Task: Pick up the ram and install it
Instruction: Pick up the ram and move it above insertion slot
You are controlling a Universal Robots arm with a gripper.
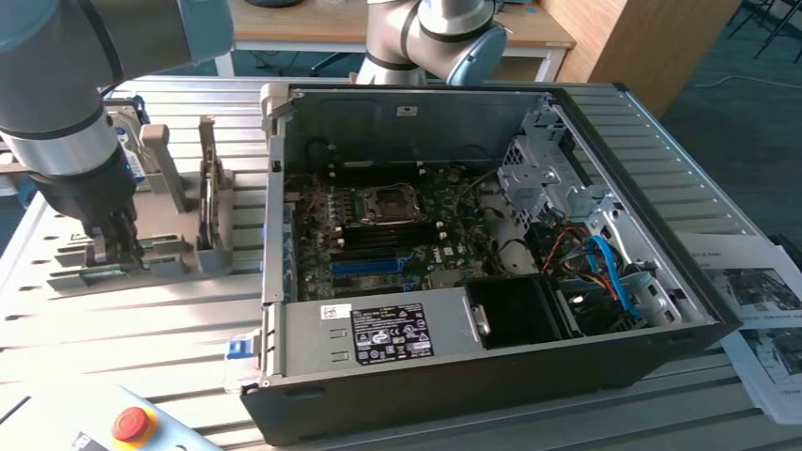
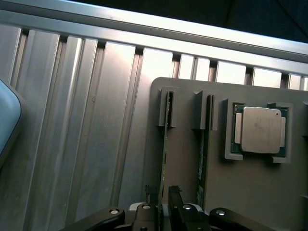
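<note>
Between my fingers (image 2: 174,192), in the wrist view, the ram (image 2: 165,139) stands on edge in a slot of the grey holder (image 2: 185,159). My gripper (image 2: 162,195) has its jaws apart, one to each side of the board, and I see no clamping. I judge this stick light and stiff but thin and brittle, with chips on its faces that should not be crushed. The flat faces near the upper edge look like the place to pinch, squarely, so it neither twists nor slips. A second stick (image 2: 204,144) stands just beside it, so the finger on that side has narrow room. The CPU chip (image 2: 260,129) lies beyond that in its own pocket. On the other side, the holder's rim gives way to the ribbed table (image 2: 96,125).

From the exterior view, taking the open computer case (image 1: 476,371) as the dial, my gripper (image 1: 116,246) is down on the holder at nine o'clock. Two upright posts (image 1: 210,188) stand between me and the case wall. The motherboard (image 1: 389,235) sits at the centre, walled all round. The power supply (image 1: 389,334) is at six o'clock and the drive cage (image 1: 551,178) at two. A red stop button (image 1: 131,423) sits near seven o'clock, outside the case.
</note>
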